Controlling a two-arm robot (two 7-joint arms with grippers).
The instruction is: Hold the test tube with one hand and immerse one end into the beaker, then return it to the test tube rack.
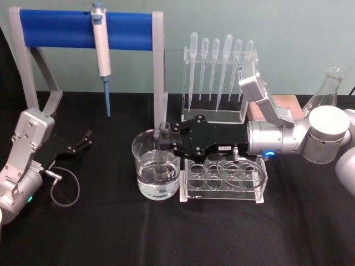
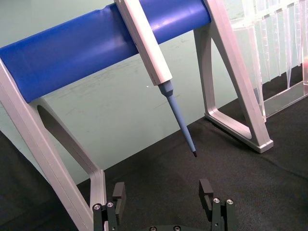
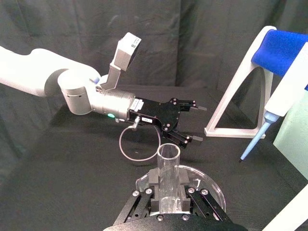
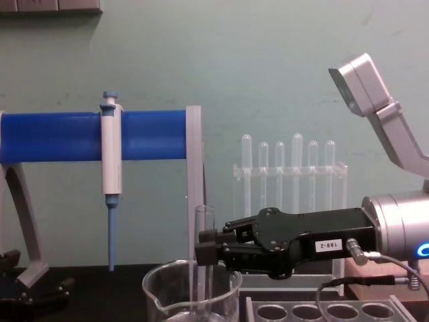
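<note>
Glass test tube [image 1: 164, 131] upright in round clear beaker [image 1: 143, 178], pinched by black right gripper [image 1: 170, 145]; left gripper [image 1: 79, 142] splayed, empty, aside

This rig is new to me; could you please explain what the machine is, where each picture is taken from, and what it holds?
It is a robot with two arms. The head view looks down on a black table. The chest view looks across it, and each wrist view is taken from a camera on one arm. The right gripper has its fingers shut on a glass test tube, whose lower end stands in the beaker of clear liquid. Beside the beaker is the test tube rack. The left gripper is open and idle at the left, near the blue pipette stand.
</note>
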